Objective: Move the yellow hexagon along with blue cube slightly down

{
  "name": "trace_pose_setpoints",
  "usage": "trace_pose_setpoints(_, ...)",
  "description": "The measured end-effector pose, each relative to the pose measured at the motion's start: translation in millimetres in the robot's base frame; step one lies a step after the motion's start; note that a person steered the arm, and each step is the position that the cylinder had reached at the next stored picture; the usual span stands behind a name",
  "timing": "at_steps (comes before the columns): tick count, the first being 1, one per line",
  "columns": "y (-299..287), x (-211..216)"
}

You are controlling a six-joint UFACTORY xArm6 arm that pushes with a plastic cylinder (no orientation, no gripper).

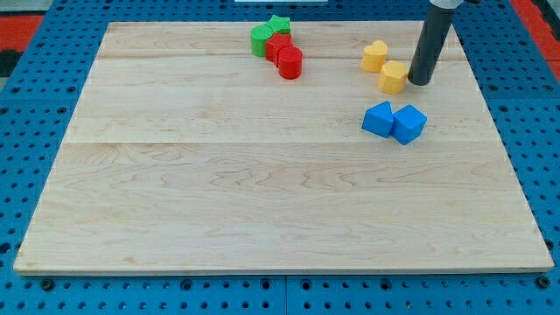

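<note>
A yellow hexagon (393,76) lies near the view's top right on the wooden board (262,201). Another yellow block (374,56) sits just up and left of it. Two blue blocks lie below them, side by side and touching: a blue cube (409,123) on the right and a blue block (378,118) on the left. My tip (419,81) stands right next to the yellow hexagon's right side, touching or nearly touching it, and above the blue cube.
A cluster at the view's top centre holds a green star (279,24), a green block (261,40), a red block (278,47) and a red cylinder (290,63). The board rests on a blue perforated base (35,297).
</note>
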State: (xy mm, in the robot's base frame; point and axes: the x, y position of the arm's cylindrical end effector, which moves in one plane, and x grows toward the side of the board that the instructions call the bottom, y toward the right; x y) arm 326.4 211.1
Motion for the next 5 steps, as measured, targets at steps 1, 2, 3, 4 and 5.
trace_pose_setpoints(1,10.1,-19.5)
trace_pose_setpoints(2,8.5,-28.2)
trace_pose_setpoints(3,-17.5,-40.5)
trace_pose_setpoints(4,-54.7,-42.0)
trace_pose_setpoints(5,-90.6,-38.2)
